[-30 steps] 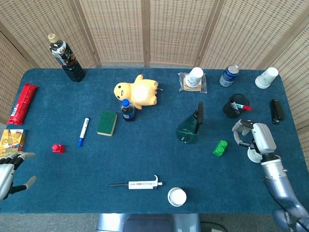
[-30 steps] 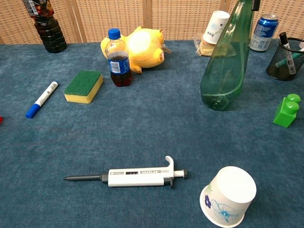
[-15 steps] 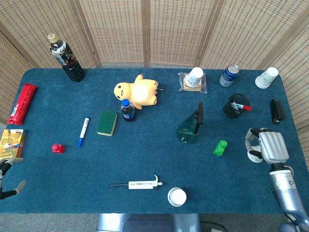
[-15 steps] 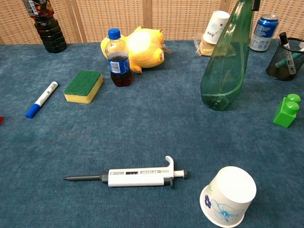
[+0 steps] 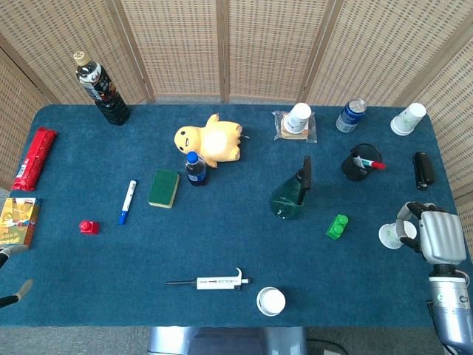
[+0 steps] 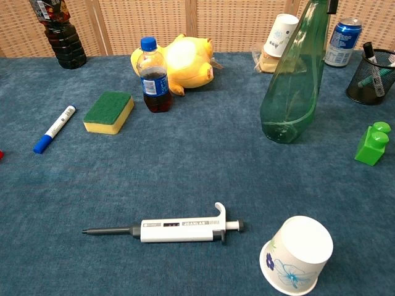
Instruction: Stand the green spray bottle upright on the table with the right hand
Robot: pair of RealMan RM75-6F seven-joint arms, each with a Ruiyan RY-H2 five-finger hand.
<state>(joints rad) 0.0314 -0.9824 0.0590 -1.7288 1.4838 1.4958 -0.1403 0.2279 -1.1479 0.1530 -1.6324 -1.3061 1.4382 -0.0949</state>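
The green spray bottle (image 5: 290,196) stands upright right of the table's centre, its black trigger head on top; in the chest view the bottle (image 6: 293,80) rises at the upper right. My right hand (image 5: 436,235) hovers at the table's right edge, far from the bottle, fingers loosely curved and holding nothing. A small white cup (image 5: 389,235) lies just left of its fingertips. Only the fingertips of my left hand (image 5: 22,288) show at the lower left corner, spread apart and empty. Neither hand appears in the chest view.
A green block (image 5: 337,225) sits between bottle and right hand. A pen cup (image 5: 360,163), can (image 5: 352,115) and black object (image 5: 422,170) stand behind. A pipette (image 6: 179,229) and paper cup (image 6: 296,254) lie in front; a sponge (image 5: 163,188), small bottle (image 5: 195,168) and yellow plush (image 5: 211,140) are to the left.
My right hand has drawn back to the right and toward the table's edge, uncovering the small white cup. My left hand has slid out toward the lower left corner. The bottle has stayed put.
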